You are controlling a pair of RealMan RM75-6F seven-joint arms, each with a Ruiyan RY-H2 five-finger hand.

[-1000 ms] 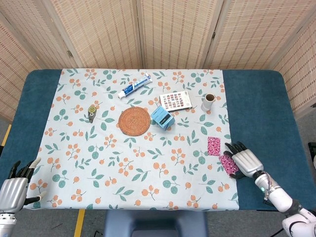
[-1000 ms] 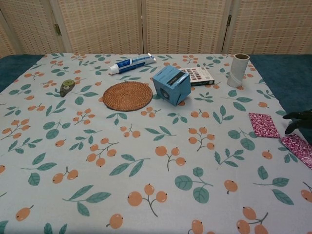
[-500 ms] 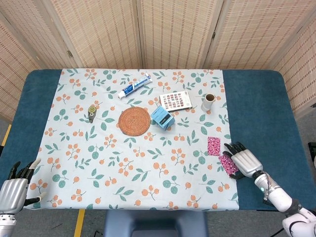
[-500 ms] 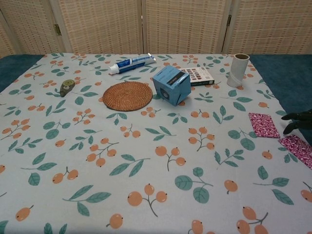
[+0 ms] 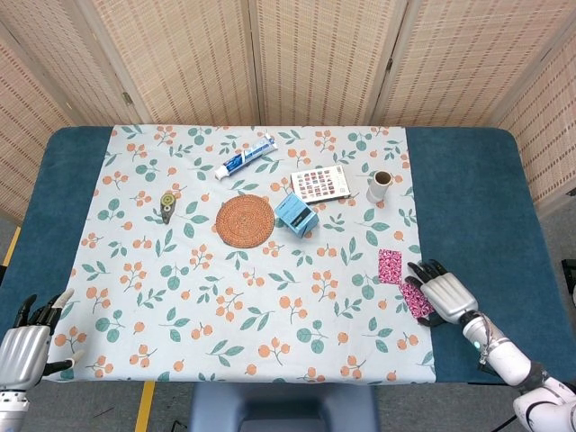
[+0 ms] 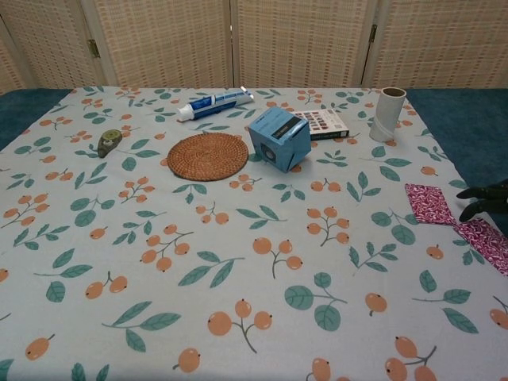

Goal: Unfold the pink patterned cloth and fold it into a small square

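Note:
The pink patterned cloth (image 5: 390, 265) lies near the right edge of the floral tablecloth, one flat part toward the table's middle and another part (image 6: 484, 242) nearer me. My right hand (image 5: 445, 294) lies palm down over the cloth's right side, its dark fingers (image 6: 486, 198) spread and touching it between the two parts. No grip on the cloth shows. My left hand (image 5: 24, 346) hovers at the front left corner, fingers apart, holding nothing. It does not appear in the chest view.
A toothpaste tube (image 5: 245, 157), a small green tape dispenser (image 5: 167, 204), a round woven coaster (image 5: 245, 220), a blue box (image 5: 295, 213), a patterned booklet (image 5: 320, 183) and a cardboard tube (image 5: 381, 184) stand across the far half of the floral tablecloth (image 5: 225, 297).
My right hand has hardly moved, and the near part of the cloth lies about where it did. The left hand has not moved.

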